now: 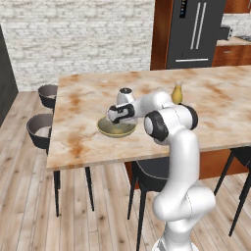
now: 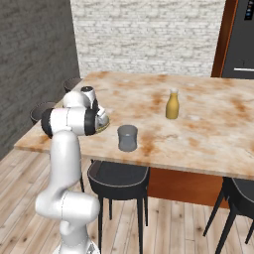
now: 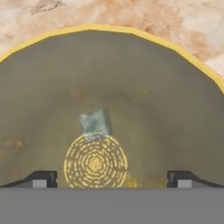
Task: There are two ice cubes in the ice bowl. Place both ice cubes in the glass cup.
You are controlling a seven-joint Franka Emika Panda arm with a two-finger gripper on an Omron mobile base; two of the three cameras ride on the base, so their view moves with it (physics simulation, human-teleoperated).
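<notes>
The ice bowl (image 1: pixel 116 129) sits on the marble table near its front left, and its olive inside (image 3: pixel 144 100) spreads across the hand view. One pale-blue ice cube (image 3: pixel 95 122) lies on the bowl's floor, just above a yellow ring pattern. My gripper (image 3: pixel 111 179) hangs low over the bowl, open, with its fingertips (image 3: pixel 41 179) wide apart and nothing between them; the cube is a little ahead of them. From the left base view the gripper (image 1: pixel 116 122) points down into the bowl. The glass cup (image 2: pixel 127 137) stands upright on the table, right of the bowl's rim (image 2: pixel 104 122).
A yellow bottle (image 2: pixel 172 104) with a narrow neck stands farther back on the table (image 2: pixel 198 129). Dark stools (image 1: pixel 40 128) line the table's left side and another stool (image 2: pixel 118 176) sits under its front edge. A fridge (image 1: pixel 196 34) stands behind.
</notes>
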